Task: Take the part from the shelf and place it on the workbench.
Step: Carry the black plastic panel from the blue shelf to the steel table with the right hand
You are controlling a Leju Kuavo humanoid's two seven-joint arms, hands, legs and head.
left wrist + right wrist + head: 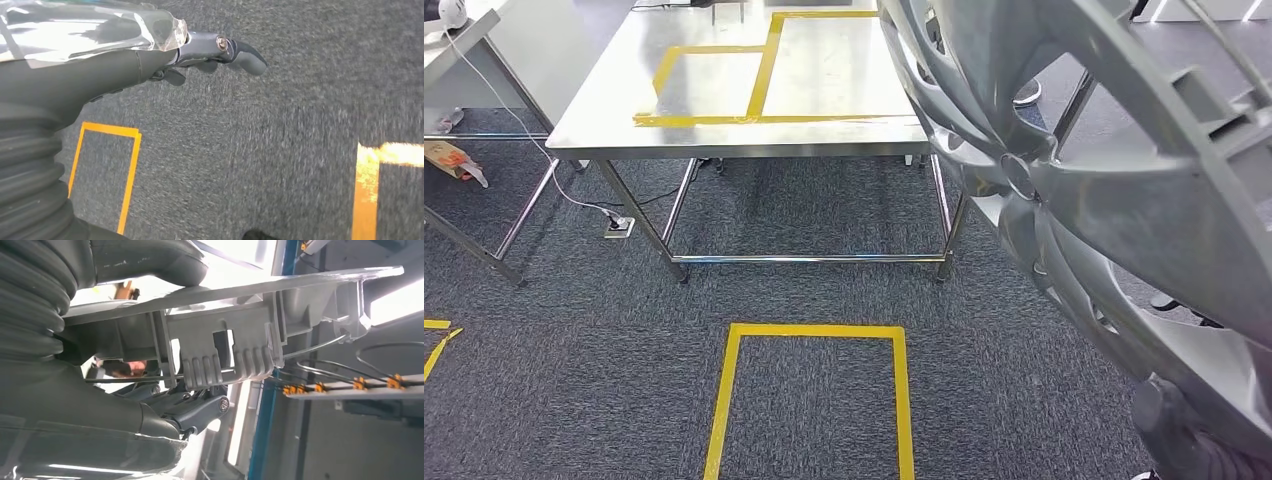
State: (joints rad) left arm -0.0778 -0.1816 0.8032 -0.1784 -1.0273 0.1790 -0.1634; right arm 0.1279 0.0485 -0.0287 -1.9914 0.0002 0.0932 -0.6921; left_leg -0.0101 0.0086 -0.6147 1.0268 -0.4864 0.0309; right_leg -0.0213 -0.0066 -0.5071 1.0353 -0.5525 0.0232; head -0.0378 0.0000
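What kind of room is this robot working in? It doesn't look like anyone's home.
Most likely a workshop or robot test lab. A bare steel workbench carries yellow tape outlines, another taped square marks the grey carpet, and the right hand holds a grey wheel cover.

No readable text, label, brand, number or sign is shown on any surface in these three views.
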